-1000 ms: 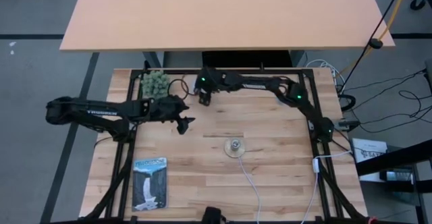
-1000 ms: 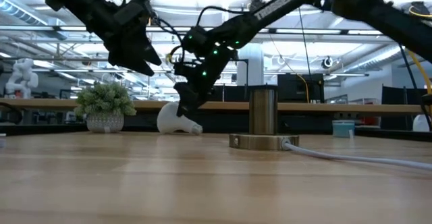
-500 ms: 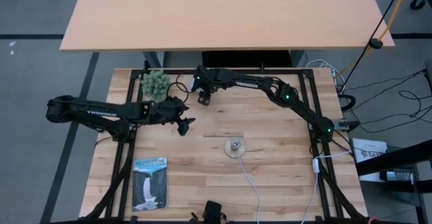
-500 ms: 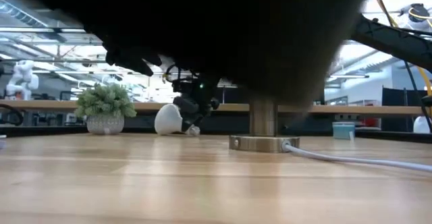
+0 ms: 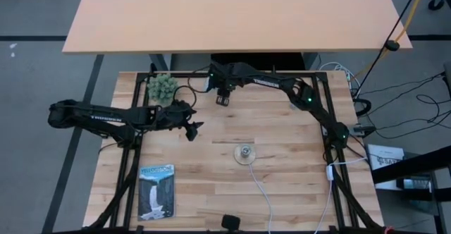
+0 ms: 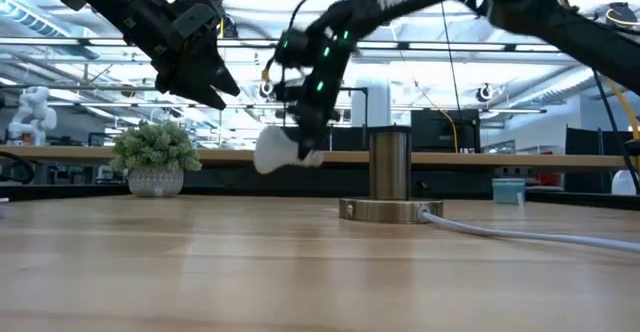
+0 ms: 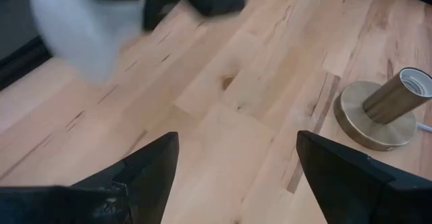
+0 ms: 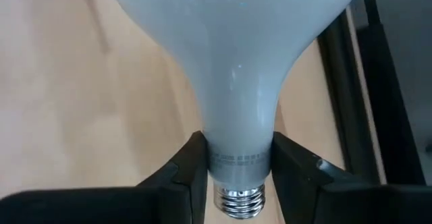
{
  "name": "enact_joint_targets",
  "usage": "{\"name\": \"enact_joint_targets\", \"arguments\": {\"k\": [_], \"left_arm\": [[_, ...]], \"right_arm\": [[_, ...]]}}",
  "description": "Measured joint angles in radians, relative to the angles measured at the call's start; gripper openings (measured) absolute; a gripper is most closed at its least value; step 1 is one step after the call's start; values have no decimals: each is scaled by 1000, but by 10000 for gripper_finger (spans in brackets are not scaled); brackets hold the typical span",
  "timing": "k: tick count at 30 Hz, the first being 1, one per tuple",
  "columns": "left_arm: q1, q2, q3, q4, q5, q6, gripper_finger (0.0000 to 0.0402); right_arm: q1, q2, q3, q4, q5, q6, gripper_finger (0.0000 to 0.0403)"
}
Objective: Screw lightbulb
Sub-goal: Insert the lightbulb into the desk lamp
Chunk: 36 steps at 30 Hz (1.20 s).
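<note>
Now the right gripper (image 8: 237, 173) pinches the narrow neck of the frosted white lightbulb (image 8: 236, 62), dome flaring wide above a ribbed silver screw base, lifted off the far wooden table (image 5: 282, 185). Left gripper (image 7: 233, 177) hovers spread.

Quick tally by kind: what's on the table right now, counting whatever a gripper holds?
Lightbulb, clamped at its neck by the right gripper, off the table: 1
Socket base with white cord: 1
Potted plant: 1
Waterfall picture card: 1
Small teal cup: 1
Total: 5
</note>
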Motion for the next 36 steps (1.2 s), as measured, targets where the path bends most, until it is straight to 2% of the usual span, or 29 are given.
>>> {"name": "enact_joint_targets", "arguments": {"k": [5, 9, 12, 16, 19, 21, 23, 25, 28, 31, 33, 36], "left_arm": [[0, 0, 0, 6, -11, -2, 307], [-1, 0, 0, 6, -18, -36, 307], [-16, 0, 0, 5, -19, -47, 307], [-46, 3, 0, 7, -25, -54, 307], [-68, 21, 0, 18, -27, -79, 307], [-78, 46, 0, 44, -27, -80, 307], [-84, 85, 0, 97, -25, -77, 307], [-85, 139, 0, 182, -6, -51, 307], [-85, 243, 0, 376, 63, 24, 307], [-83, 363, 0, 586, 121, 98, 307], [-80, 431, 0, 700, 139, 108, 307], [-77, 515, 0, 804, 204, 82, 307]], "right_arm": [[38, -113, 0, -225, -46, 39, 117], [70, -228, -68, -280, -115, 77, 117], [103, -375, -226, -274, -114, 130, 117], [178, -658, -575, -151, -99, 273, 117], [270, -909, -892, 35, -31, 447, 117], [352, -1071, -1094, 229, 51, 554, 117], [437, -1205, -1294, 512, 144, 629, 117], [507, -1288, -1487, 847, 202, 632, 117], [563, -1288, -1726, 1349, 238, 581, 117], [599, -1195, -1863, 1736, 262, 498, 117], [614, -1136, -1898, 1889, 282, 437, 117], [630, -1057, -1908, 1922, 263, 405, 117]]}}
